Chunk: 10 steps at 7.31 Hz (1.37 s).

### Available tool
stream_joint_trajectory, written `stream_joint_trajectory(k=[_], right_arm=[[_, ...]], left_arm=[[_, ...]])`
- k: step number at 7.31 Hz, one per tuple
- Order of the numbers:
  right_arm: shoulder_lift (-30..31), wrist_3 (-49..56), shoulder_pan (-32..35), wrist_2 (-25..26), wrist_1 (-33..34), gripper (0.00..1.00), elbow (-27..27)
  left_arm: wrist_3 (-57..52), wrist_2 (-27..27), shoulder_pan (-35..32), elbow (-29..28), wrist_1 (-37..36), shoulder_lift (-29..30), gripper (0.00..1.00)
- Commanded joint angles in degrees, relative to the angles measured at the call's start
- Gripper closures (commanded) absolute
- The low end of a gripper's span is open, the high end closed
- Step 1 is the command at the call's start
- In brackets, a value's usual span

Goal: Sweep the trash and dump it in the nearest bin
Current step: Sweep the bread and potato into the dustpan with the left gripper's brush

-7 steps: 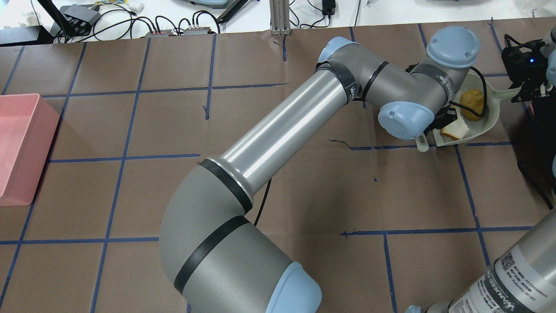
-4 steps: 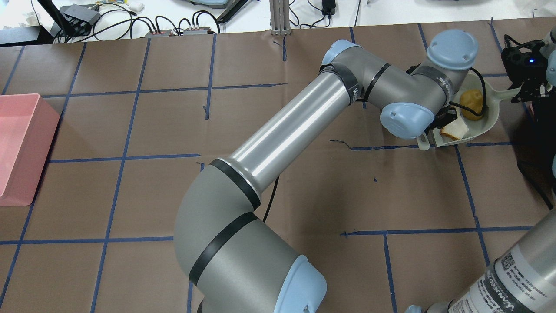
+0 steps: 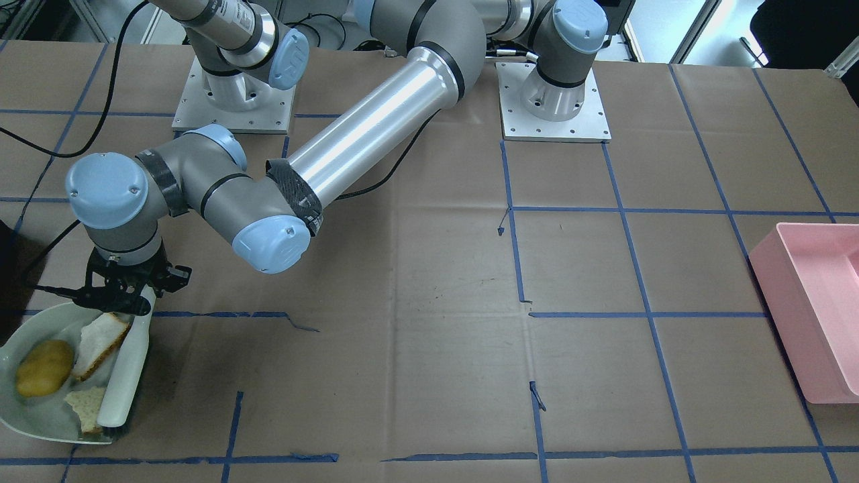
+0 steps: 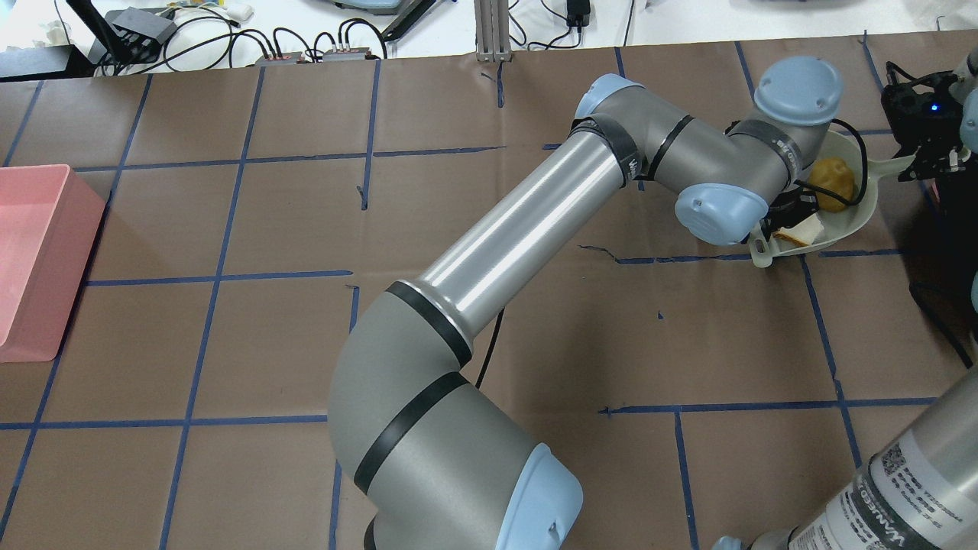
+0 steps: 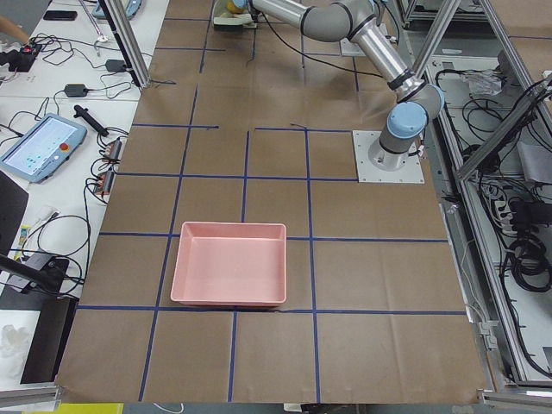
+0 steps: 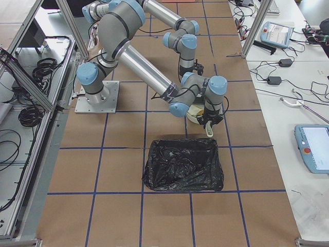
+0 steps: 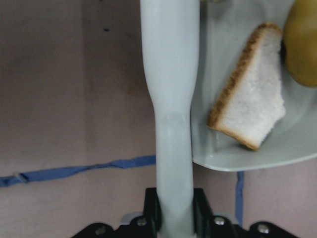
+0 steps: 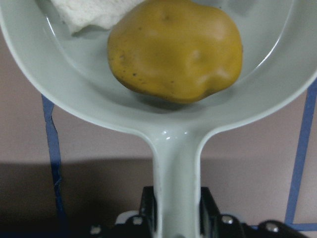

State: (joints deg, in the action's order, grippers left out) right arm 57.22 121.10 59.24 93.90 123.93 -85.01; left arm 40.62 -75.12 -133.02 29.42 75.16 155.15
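A pale green dustpan (image 3: 27, 416) lies on the table with the trash inside: a yellow-brown potato-like lump (image 3: 44, 376), a white bread slice (image 3: 100, 343) and a torn bread piece (image 3: 86, 408). My left gripper (image 7: 173, 208) is shut on the handle of a pale brush (image 7: 171, 99), which lies along the pan's open edge beside the slice (image 7: 252, 106). My right gripper (image 8: 176, 210) is shut on the dustpan handle (image 8: 176, 168), with the lump (image 8: 176, 49) just ahead of it. In the overhead view the left wrist covers part of the pan (image 4: 862, 210).
A black bag-lined bin (image 6: 183, 163) sits close to the dustpan, on the robot's right side. A pink bin (image 4: 30, 252) stands at the far left end of the table. Brown paper with blue tape lines covers the table. Cables and devices lie beyond the far edge.
My left arm has shifted right and the brush has moved further against the pan, pushing the bread slice deeper in. The right gripper and the dustpan have held still.
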Motion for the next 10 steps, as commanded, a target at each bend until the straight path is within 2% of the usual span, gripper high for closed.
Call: stream_joint_trajectory(k=[1, 2, 3, 4, 5, 6, 10], right_arm=[[0.0, -0.1, 0.0, -0.6, 0.0, 1.00, -0.1], [0.0, -0.1, -0.1, -0.6, 0.0, 1.00, -0.1], [0.0, -0.1, 0.0, -0.6, 0.0, 1.00, -0.1], [0.0, -0.1, 0.0, -0.6, 0.0, 1.00, -0.1], [0.0, -0.1, 0.0, -0.6, 0.0, 1.00, -0.1], [0.0, -0.1, 0.0, -0.7, 0.0, 1.00, -0.1], [0.1, -0.2, -0.1, -1.5, -0.1, 1.00, -0.1]], left_arm=[[0.0, 7.3, -0.3, -1.6, -0.6, 0.4, 1.00], [-0.2, 9.8, -0.4, -1.7, -0.7, 0.1, 1.00], [-1.1, 9.6, -0.1, -1.5, -0.3, -0.6, 1.00], [-1.2, 9.1, 0.4, -0.9, 0.2, -0.9, 1.00], [-1.2, 6.0, 0.5, 0.9, 0.9, -2.1, 1.00], [-1.3, 0.5, 0.8, 6.3, 1.0, -5.6, 1.00], [-0.8, -2.7, 2.3, 27.1, 1.0, -20.8, 1.00]])
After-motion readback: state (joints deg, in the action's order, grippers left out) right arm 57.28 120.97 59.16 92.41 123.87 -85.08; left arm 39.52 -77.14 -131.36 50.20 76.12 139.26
